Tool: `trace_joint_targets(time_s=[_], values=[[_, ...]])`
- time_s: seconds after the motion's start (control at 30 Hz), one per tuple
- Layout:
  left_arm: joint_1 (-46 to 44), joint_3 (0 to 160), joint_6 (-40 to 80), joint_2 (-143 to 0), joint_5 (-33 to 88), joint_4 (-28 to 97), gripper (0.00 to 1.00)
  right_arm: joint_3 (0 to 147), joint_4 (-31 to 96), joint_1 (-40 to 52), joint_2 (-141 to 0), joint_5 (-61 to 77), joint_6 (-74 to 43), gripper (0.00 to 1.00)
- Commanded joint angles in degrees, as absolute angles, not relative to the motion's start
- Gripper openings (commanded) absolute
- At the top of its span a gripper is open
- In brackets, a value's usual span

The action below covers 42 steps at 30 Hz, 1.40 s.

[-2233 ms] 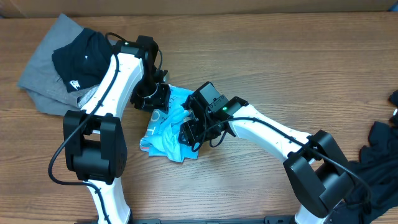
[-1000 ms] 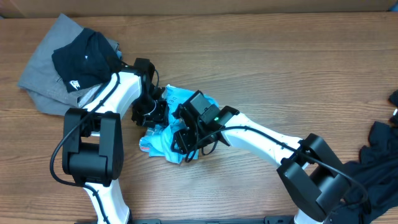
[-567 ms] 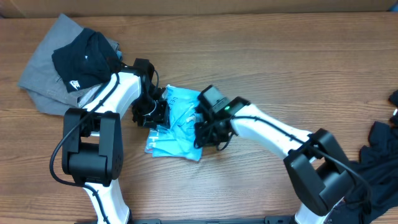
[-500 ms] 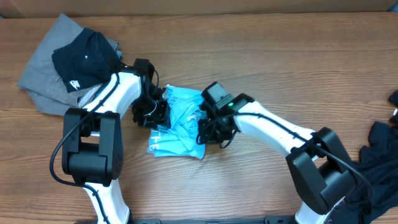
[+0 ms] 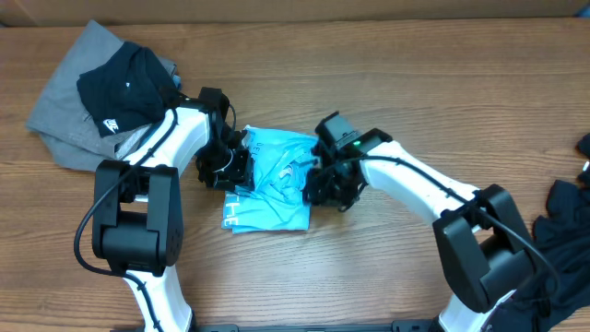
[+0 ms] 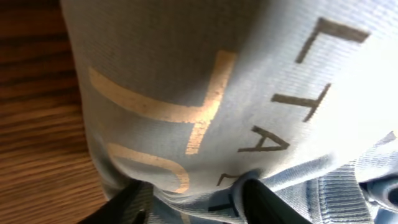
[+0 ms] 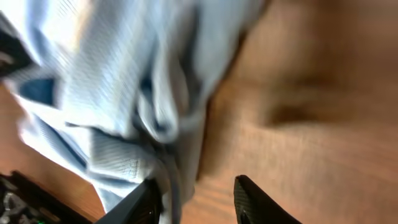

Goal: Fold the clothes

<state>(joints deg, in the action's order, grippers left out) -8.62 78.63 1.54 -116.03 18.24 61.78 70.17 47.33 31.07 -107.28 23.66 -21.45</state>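
The light blue T-shirt (image 5: 272,194) with white lettering lies crumpled in the middle of the wooden table. My left gripper (image 5: 229,168) presses on its left edge. In the left wrist view the shirt (image 6: 186,81) fills the frame and its fabric bulges between the spread fingers of the left gripper (image 6: 196,199). My right gripper (image 5: 324,189) is at the shirt's right edge. In the right wrist view the right gripper (image 7: 196,193) is open: the shirt (image 7: 112,93) hangs against its left finger (image 7: 149,199), and bare wood shows between the fingers.
A grey T-shirt (image 5: 60,115) with a black one (image 5: 124,83) on top lies at the far left. A pile of dark clothes (image 5: 562,240) sits at the right edge. The table (image 5: 415,101) is bare wood behind the arms.
My right gripper has moved right across the shirt, which has spread out from a tight bunch to a flatter, wider shape. My left gripper has stayed at the shirt's left edge.
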Motion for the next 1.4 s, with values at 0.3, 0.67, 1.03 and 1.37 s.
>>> trace_joint_targets(time_s=[0.3, 0.67, 1.03, 1.37], values=[[-8.97, 88.84, -0.05, -112.68, 17.50, 64.64, 0.59, 71.33, 37.19, 28.77, -104.88, 29.04, -17.58, 0.44], [-8.99, 89.34, -0.01, -112.77, 17.45, 60.34, 0.64, 71.31, 33.08, 32.67, -107.55, 24.40, -21.15, 0.54], [-9.02, 89.34, -0.01, -112.77, 17.58, 61.28, 0.64, 72.25, 36.91, 32.93, -108.18, 16.34, -23.00, 0.04], [-9.02, 89.34, -0.01, -112.77, 17.58, 60.20, 0.65, 72.93, 47.07, 25.39, -103.39, 15.05, -22.24, 0.28]])
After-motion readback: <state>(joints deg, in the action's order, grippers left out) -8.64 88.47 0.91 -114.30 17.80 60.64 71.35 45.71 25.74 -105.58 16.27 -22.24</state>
